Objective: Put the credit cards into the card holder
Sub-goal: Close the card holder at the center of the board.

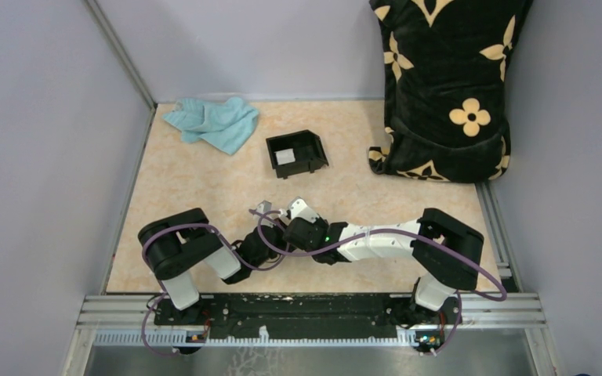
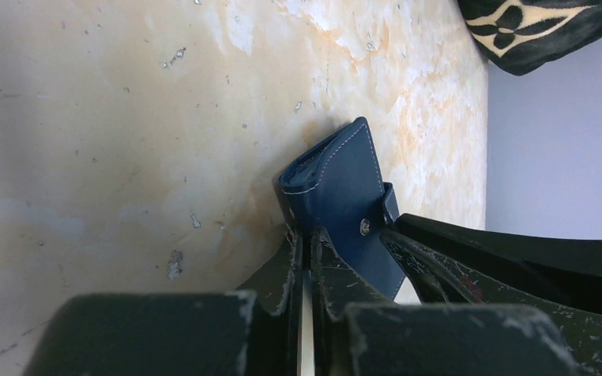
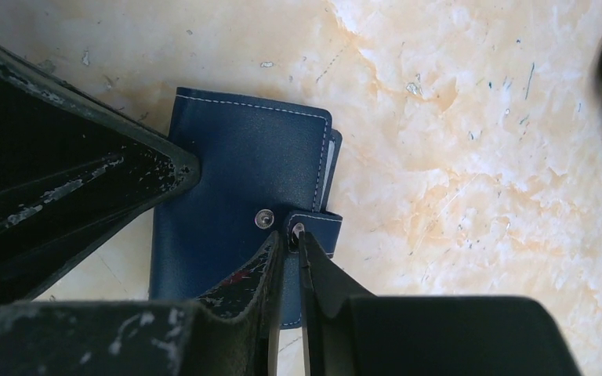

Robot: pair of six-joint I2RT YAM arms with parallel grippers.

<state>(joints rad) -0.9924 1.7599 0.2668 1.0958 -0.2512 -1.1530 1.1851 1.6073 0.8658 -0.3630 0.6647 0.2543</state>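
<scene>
Two black robot arms meet over a small navy-blue folding card holder (image 3: 235, 164) on a mottled beige tabletop (image 1: 196, 196), in the near middle of the table, where the arms largely hide it from above. The right gripper (image 3: 292, 235) has its jaws drawn almost together on the end of the holder's closing tab (image 3: 323, 223). The tab's snap sits just beside the silver stud (image 3: 264, 218) on the cover, not over it. The left gripper (image 2: 306, 236), jaws together, grips the holder's opposite side. A small pale grey-white card (image 1: 285, 157) lies inside a black square open-topped box (image 1: 313, 146) farther back. A crumpled teal cloth (image 1: 213, 121) sits at the far left, and a black cushion with cream flowers (image 1: 447, 78) stands at the far right.
</scene>
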